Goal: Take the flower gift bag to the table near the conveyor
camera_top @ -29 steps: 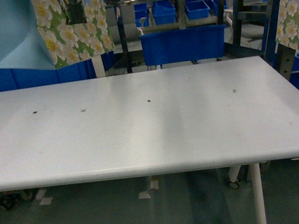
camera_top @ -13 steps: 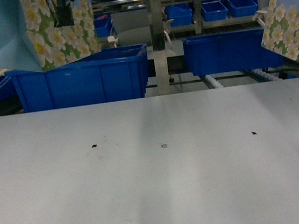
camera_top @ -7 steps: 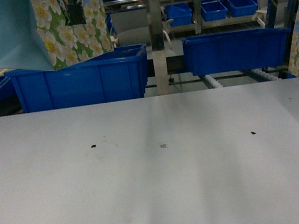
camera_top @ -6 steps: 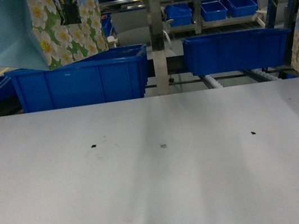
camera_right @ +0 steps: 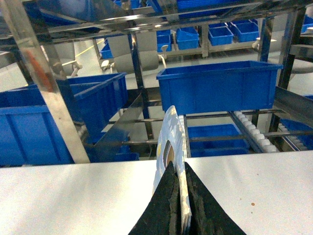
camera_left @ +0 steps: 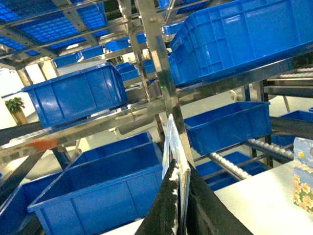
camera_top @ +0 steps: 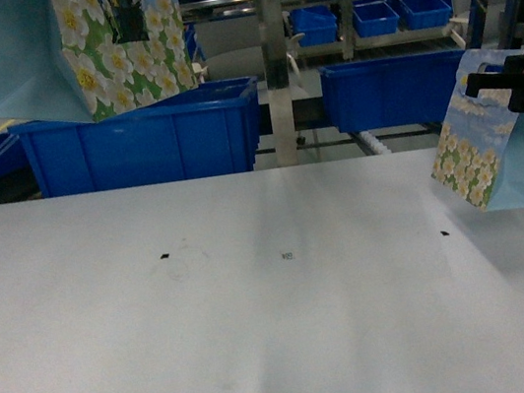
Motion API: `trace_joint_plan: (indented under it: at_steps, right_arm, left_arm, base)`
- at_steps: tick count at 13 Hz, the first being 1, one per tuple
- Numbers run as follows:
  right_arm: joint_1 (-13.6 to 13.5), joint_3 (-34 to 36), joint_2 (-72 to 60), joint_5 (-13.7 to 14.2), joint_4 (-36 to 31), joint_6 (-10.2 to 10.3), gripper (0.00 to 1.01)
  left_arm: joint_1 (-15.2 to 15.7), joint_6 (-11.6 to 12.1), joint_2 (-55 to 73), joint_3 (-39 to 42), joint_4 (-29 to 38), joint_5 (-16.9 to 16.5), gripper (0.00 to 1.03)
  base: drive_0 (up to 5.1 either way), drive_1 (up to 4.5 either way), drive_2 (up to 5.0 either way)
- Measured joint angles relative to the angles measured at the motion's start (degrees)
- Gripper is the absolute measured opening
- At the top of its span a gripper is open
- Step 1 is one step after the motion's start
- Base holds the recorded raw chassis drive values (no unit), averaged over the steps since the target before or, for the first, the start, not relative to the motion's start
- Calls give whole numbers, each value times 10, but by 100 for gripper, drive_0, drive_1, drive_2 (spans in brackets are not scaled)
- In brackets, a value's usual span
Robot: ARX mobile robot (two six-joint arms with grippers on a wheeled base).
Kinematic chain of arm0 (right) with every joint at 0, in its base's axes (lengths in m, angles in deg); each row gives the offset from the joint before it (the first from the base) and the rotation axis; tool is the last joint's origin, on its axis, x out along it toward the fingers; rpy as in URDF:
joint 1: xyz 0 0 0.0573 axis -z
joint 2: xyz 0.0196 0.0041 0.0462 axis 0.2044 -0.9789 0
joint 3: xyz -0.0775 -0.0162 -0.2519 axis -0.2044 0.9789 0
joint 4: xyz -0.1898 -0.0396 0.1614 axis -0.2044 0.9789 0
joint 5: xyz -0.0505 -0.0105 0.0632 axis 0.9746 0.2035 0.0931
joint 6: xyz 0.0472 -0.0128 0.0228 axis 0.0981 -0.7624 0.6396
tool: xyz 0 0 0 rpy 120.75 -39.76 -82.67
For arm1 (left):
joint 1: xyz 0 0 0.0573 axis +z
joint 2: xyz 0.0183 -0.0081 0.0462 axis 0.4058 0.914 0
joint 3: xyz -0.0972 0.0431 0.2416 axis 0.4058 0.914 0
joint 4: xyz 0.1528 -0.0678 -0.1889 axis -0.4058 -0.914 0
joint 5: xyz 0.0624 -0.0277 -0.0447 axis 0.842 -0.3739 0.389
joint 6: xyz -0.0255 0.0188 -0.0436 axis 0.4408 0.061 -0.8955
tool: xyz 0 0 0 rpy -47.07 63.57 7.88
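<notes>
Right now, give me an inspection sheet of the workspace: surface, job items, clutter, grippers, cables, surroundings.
Surface: white table, matte, a few tiny dark specks.
Job's things: two flower gift bags; left bag hangs high over the table's far left edge; right bag hangs tilted, low over the table's right side, not touching it.
Clutter: nothing seen on the table.
Grippers: left gripper shut on the left bag's top edge; right gripper shut on the right bag's handle edge.
Cables: nothing seen.
Surroundings: roller conveyor beyond the table, blue plastic bins, steel shelving.
</notes>
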Motion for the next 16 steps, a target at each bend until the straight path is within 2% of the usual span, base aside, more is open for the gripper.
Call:
trace_joint_plan:
  at_steps: [2, 4, 9, 11, 12, 13, 16]
  right_arm:
    - [0, -9, -31, 5, -3, 1, 2]
    - [-3, 12, -45, 16, -7, -11, 2]
    - [-3, 26, -45, 9, -3, -14, 67]
    - [-9, 59, 19, 6, 32, 12, 93]
    - [-16, 64, 81, 0, 53, 35, 99]
    - [-20, 64, 140, -12, 61, 55, 98]
    - [-34, 44, 292, -28, 117, 115, 98]
  left_arm:
    - [0, 0, 0, 0, 0, 0, 2]
    - [0, 0, 0, 0, 0, 0, 2]
    - [0, 0, 0, 0, 0, 0, 2]
    - [0, 0, 0, 0, 0, 0, 2]
    - [0, 0, 0, 0, 0, 0, 2]
    - [0, 0, 0, 0, 0, 0, 2]
    - [0, 0, 0, 0, 0, 0, 2]
  base:
    - [0, 0, 0]
    - [0, 0, 0]
    - [0, 0, 0]
    - [0, 0, 0]
    - [0, 0, 0]
    - [0, 0, 0]
    - [0, 0, 0]
